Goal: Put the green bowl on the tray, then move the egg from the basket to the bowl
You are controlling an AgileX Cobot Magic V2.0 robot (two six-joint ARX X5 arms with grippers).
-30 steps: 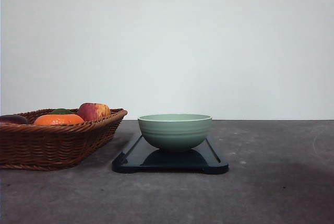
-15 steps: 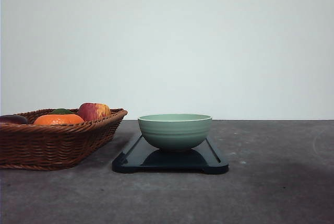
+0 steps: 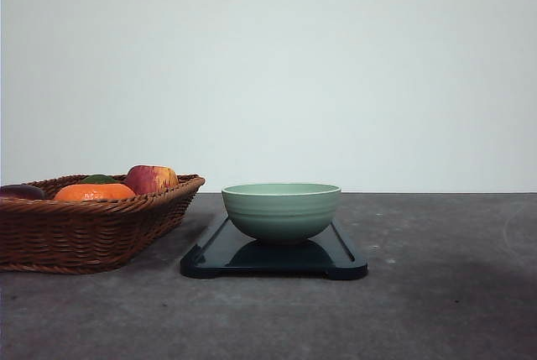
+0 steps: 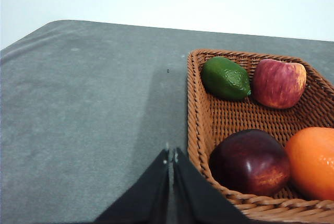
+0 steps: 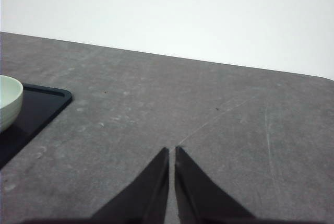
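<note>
Both grippers' jaws are pressed together, left [image 4: 170, 157] beside the brown woven wicker basket [image 4: 197, 130], right [image 5: 171, 153] over bare table. Pale sage-green ceramic bowl [image 3: 281, 210] sits on the dark navy rectangular tray [image 3: 336, 255]. Egg: can't tell, prob. hidden.

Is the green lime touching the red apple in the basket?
Touching, it seems: in the left wrist view the small green lime meets the red-yellow apple with no gap, inside the brown woven wicker basket.
</note>
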